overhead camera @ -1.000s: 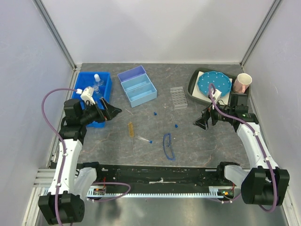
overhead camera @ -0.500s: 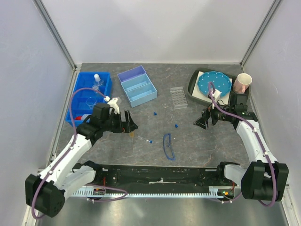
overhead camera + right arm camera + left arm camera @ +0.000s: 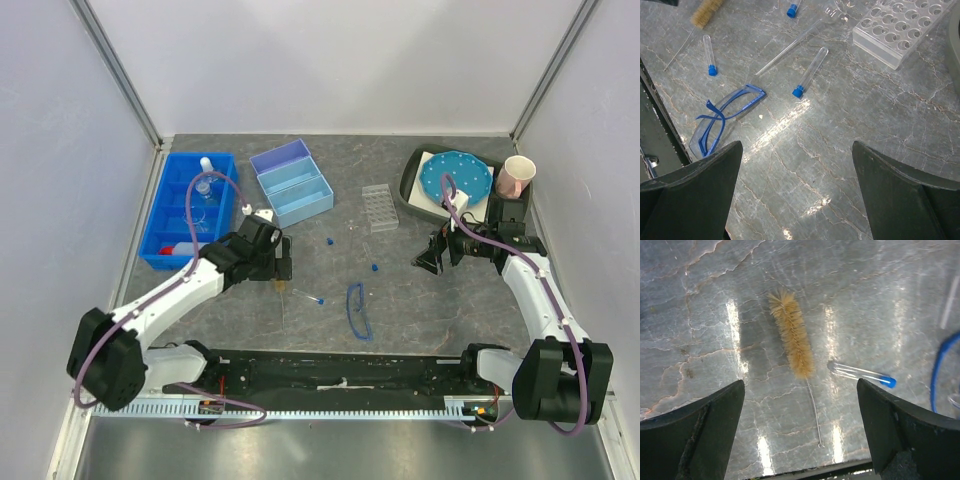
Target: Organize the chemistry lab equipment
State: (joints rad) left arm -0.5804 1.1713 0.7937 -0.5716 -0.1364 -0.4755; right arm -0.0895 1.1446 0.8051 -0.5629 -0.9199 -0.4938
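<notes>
Left gripper swung from the bin over the brush; it and right gripper gape wide, empty.

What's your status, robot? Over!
Left gripper open, empty, over the bristle brush. Right gripper open, empty. Brush flat on table, untouched. Blue-capped tube close beside its wire handle, not touching.

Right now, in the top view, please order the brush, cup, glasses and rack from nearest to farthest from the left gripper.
1. Brush, under the left gripper.
2. Glasses, to its right, nearer the bases.
3. Rack, right and farther back.
4. Cup, far right, at the back.
</notes>
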